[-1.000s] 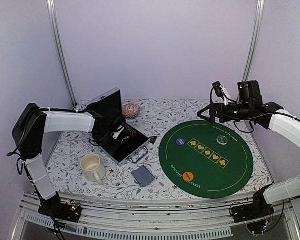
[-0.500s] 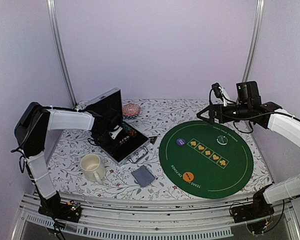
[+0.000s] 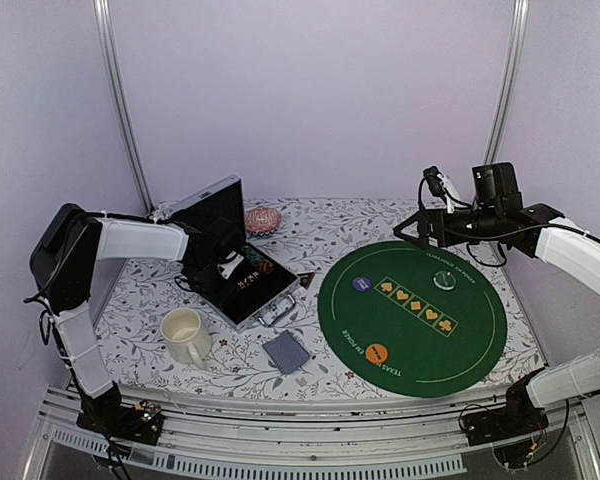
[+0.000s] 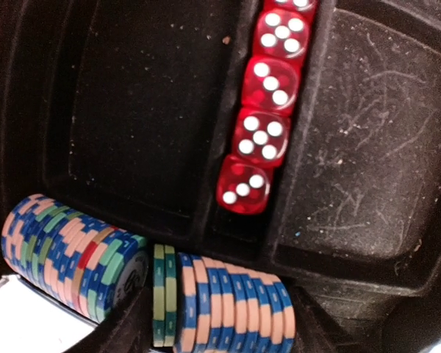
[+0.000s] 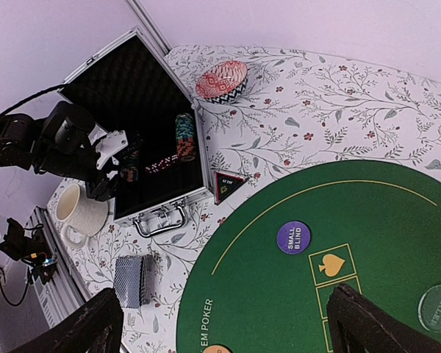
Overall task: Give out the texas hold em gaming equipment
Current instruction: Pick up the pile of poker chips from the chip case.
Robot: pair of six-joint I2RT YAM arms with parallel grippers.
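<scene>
You had the left tool [image 3: 230, 264] low inside the open case [image 3: 272, 296], right over the striped chips [image 4: 228, 305] standing on edge in their slot, probably to lift some; it was about half open; whether it was closing, I cannot tell. Your right tool [image 5: 224, 298] hung spread wide, empty, above the green mat [image 3: 465, 340].

Striped poker chips [image 4: 228, 301] stand on edge in rows inside the open case [image 5: 162, 215]. The grey-blue card deck [image 3: 285, 352] lies flat near the case front, and the black-red triangle marker [image 5: 228, 184] lies beside the case corner. The purple disc [image 3: 361, 283], orange disc [image 3: 377, 352] and clear disc [image 3: 443, 280] lie flat, well apart, on the green mat [image 3: 460, 340].
</scene>
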